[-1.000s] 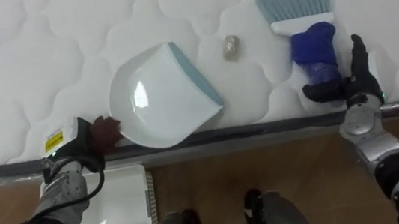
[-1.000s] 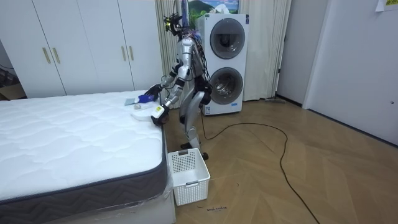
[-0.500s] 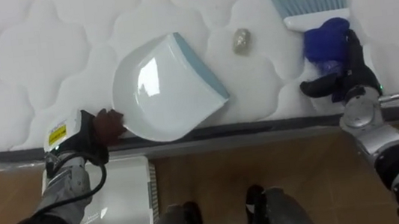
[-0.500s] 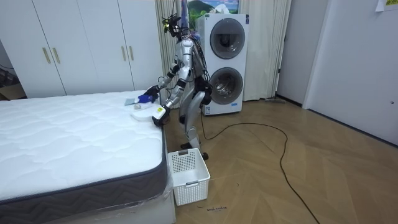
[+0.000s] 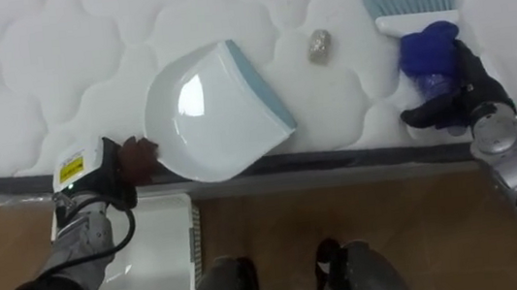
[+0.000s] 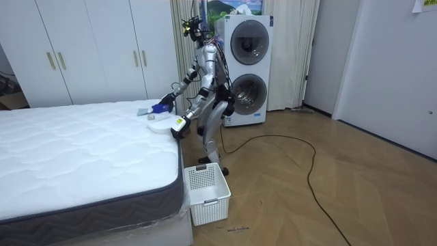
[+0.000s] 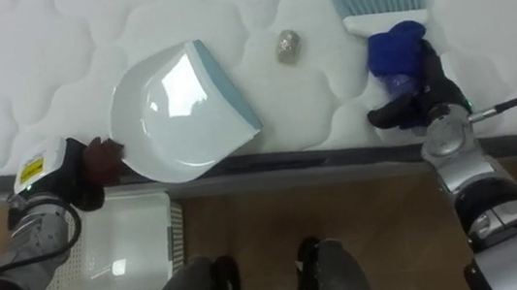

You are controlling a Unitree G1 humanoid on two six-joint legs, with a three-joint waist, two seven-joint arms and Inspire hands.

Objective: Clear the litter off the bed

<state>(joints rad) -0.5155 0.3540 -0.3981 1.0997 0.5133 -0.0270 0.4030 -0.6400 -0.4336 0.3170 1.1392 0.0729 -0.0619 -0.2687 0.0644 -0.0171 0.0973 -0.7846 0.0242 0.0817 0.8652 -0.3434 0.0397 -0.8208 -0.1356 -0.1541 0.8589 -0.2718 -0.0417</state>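
Dustpan (image 5: 211, 111) lies on the bed (image 5: 55, 71) at its near edge, its lip turned toward a small crumpled scrap (image 5: 320, 46). The left hand (image 5: 119, 166) is closed round its rear end, with the forearm rising from beside the white basket (image 5: 159, 254) on the floor. Across the scrap, the right hand (image 5: 463, 97) reaches over the mattress edge, fingers and thumb open round the blue handle of the brush (image 5: 418, 24), whose bristles point away from the robot.
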